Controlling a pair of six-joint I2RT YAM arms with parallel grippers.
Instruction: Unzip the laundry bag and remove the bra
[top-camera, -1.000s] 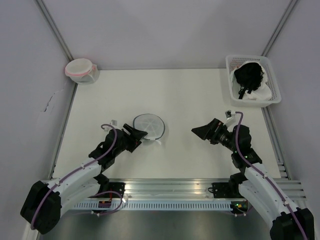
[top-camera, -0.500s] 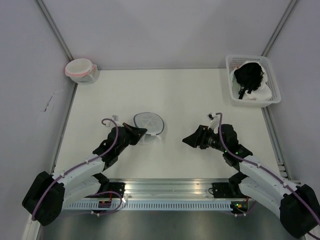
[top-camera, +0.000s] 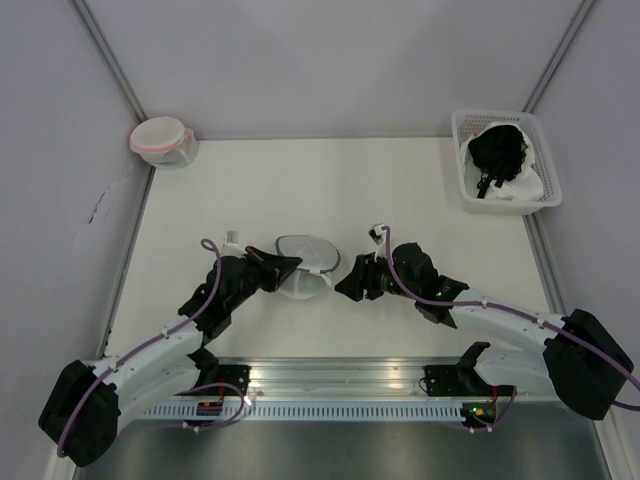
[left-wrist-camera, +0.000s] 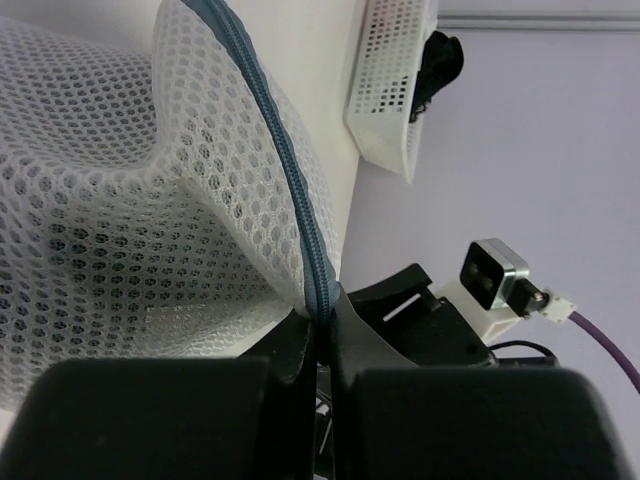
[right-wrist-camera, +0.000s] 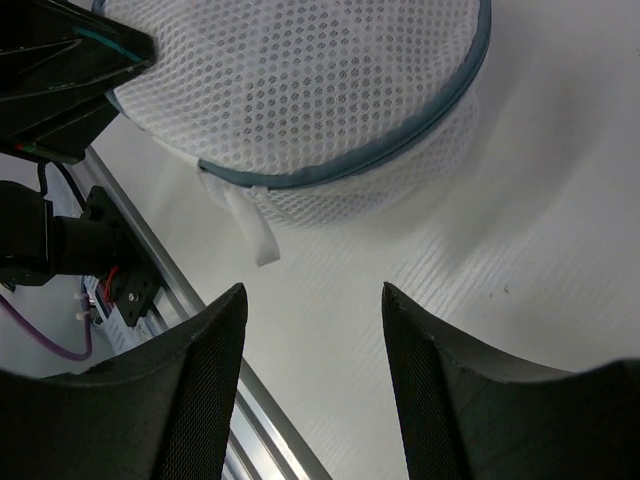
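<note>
The left tool (left-wrist-camera: 318, 335) is pinching the dark grey-blue zip rim (left-wrist-camera: 290, 180) of the laundry bag (top-camera: 306, 262), its jaws closed tight on that edge and lifting it a little so the mesh is folding up off the table (top-camera: 300, 190). The right tool (right-wrist-camera: 312, 320) is hovering just beside the bag's other side with its jaws partly open and gripping nothing; through its wrist view the small white tag (right-wrist-camera: 250, 225) is hanging off the rim between the two fingers (right-wrist-camera: 200, 400).

The bag is sitting near the middle front of the table, between the two arms. Along the stretches that are showing, the zip is looking shut, so the opening step is reading as not yet done. Nothing dark is showing through the white mesh in any view, so I cannot tell that a garment is lying inside. A black fabric piece with a thin strap, looking like the bra (top-camera: 497, 150), is resting on white cloth in the slotted basket (top-camera: 497, 113) at the far right corner, well apart from the bag. The pink-rimmed pouch (top-camera: 160, 137) is sitting in the far left corner, untouched
</note>
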